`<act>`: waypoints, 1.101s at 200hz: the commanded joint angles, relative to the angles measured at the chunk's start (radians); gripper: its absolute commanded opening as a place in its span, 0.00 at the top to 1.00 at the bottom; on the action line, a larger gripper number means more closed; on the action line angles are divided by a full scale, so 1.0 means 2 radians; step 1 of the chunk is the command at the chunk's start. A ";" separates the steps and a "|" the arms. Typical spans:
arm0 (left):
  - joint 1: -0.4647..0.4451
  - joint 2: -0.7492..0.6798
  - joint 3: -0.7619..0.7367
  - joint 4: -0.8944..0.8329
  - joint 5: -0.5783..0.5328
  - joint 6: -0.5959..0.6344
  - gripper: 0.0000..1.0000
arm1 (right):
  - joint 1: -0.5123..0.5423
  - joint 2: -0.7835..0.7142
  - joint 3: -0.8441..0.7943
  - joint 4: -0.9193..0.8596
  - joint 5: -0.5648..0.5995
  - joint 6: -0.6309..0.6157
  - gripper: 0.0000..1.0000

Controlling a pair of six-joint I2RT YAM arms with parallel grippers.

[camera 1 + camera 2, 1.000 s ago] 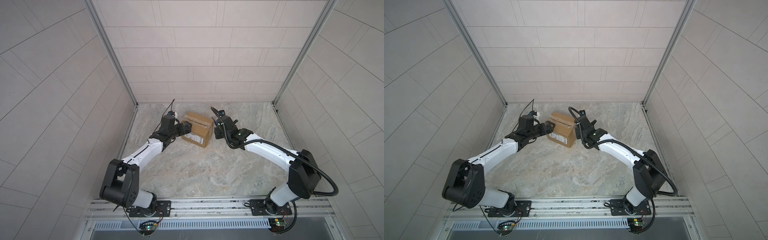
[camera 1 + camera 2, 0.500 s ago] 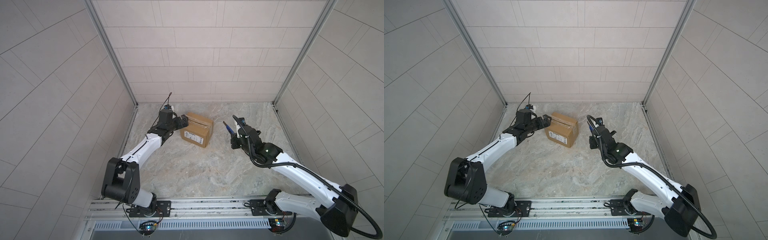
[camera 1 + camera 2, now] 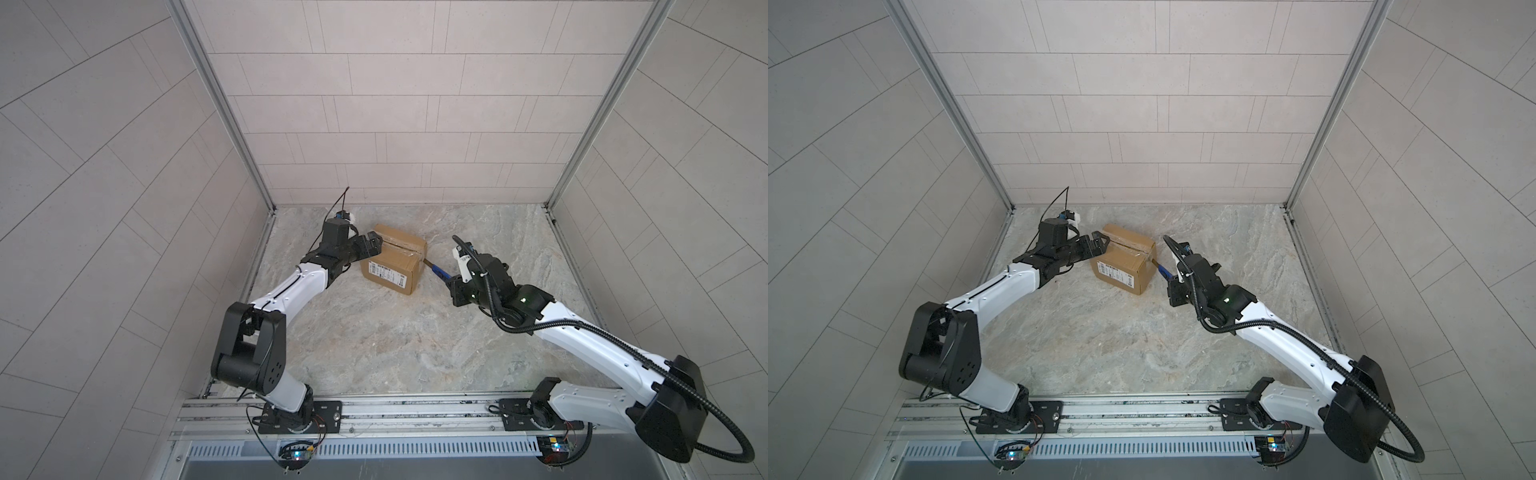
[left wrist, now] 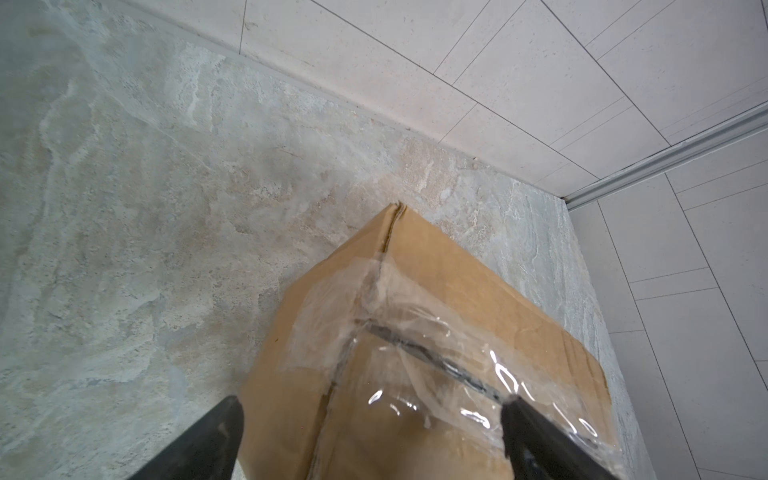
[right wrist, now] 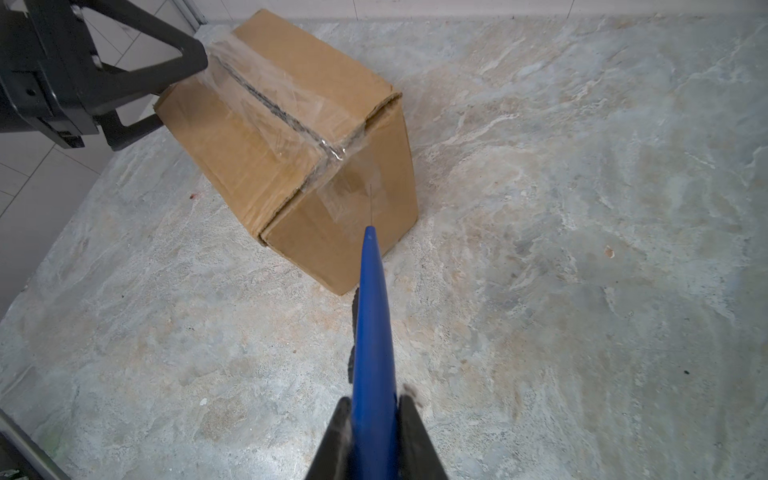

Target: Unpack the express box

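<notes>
Express box (image 3: 395, 266) sits on the marbled tabletop (image 3: 374, 340) toward the back wall, between the two arms, with its white label (image 3: 386, 274) on the near side. Clear tape (image 5: 274, 95) runs along the top seam. Left gripper (image 3: 376, 245) has its jaws spread wide, straddling one end of the box top; contact is unclear. Right gripper (image 5: 374, 411) is clenched on the blue utility knife (image 5: 372, 324), whose tip is aimed at the taped end face, just beside it. I cannot tell whether the blade touches.
</notes>
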 commanded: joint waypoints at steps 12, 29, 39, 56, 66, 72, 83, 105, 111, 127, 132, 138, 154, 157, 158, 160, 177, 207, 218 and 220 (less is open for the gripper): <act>-0.009 -0.022 -0.035 0.031 0.025 -0.014 0.00 | 0.001 0.019 0.031 0.025 0.010 -0.015 1.00; -0.020 -0.031 -0.048 0.038 0.024 -0.018 0.00 | -0.002 0.035 0.047 0.026 0.016 -0.025 1.00; -0.026 -0.038 -0.056 0.045 0.023 -0.022 0.00 | -0.004 0.044 0.056 0.025 0.022 -0.032 1.00; -0.036 -0.050 -0.067 0.052 0.022 -0.028 0.00 | -0.008 0.061 0.070 0.021 0.033 -0.041 1.00; -0.037 -0.061 -0.073 0.051 0.018 -0.031 0.00 | -0.014 0.071 0.079 0.018 0.037 -0.046 1.00; -0.037 -0.069 -0.075 0.048 0.013 -0.033 0.00 | -0.019 0.076 0.083 0.015 0.039 -0.047 1.00; -0.034 -0.084 -0.077 0.039 0.001 -0.029 0.00 | -0.026 0.084 0.087 0.014 0.042 -0.052 1.00; -0.028 -0.108 -0.077 0.024 -0.013 -0.025 0.00 | -0.035 0.096 0.096 0.008 0.054 -0.066 1.00; -0.024 -0.111 -0.075 0.018 -0.019 -0.023 0.00 | -0.036 0.097 0.099 0.007 0.057 -0.068 1.00; -0.012 -0.106 -0.069 0.012 -0.026 -0.020 0.00 | -0.038 0.098 0.101 0.006 0.061 -0.070 1.00; -0.007 -0.101 -0.066 0.013 -0.026 -0.023 0.00 | -0.038 0.098 0.101 0.006 0.060 -0.070 1.00; -0.001 -0.094 -0.061 0.015 -0.026 -0.023 0.00 | -0.038 0.100 0.103 0.006 0.061 -0.070 1.00; 0.006 -0.068 -0.042 0.022 -0.022 -0.020 0.00 | -0.038 0.105 0.106 0.011 0.061 -0.072 1.00; 0.006 -0.062 -0.037 0.020 -0.020 -0.019 0.00 | -0.038 0.106 0.108 0.012 0.061 -0.073 1.00; 0.006 -0.061 -0.035 0.020 -0.019 -0.018 0.00 | -0.038 0.107 0.108 0.013 0.061 -0.073 1.00; 0.006 -0.057 -0.032 0.019 -0.017 -0.017 0.00 | -0.038 0.108 0.109 0.013 0.061 -0.074 1.00; 0.005 -0.037 -0.018 0.030 0.004 -0.021 0.00 | -0.038 0.118 0.118 0.019 0.057 -0.077 1.00; 0.002 -0.034 -0.036 0.056 0.021 -0.035 0.00 | -0.038 0.139 0.134 0.036 0.033 -0.081 1.00; -0.001 -0.037 -0.046 0.063 0.021 -0.036 0.00 | -0.038 0.149 0.140 0.040 0.025 -0.084 1.00; -0.003 -0.038 -0.048 0.064 0.021 -0.037 0.00 | -0.038 0.150 0.142 0.040 0.024 -0.084 1.00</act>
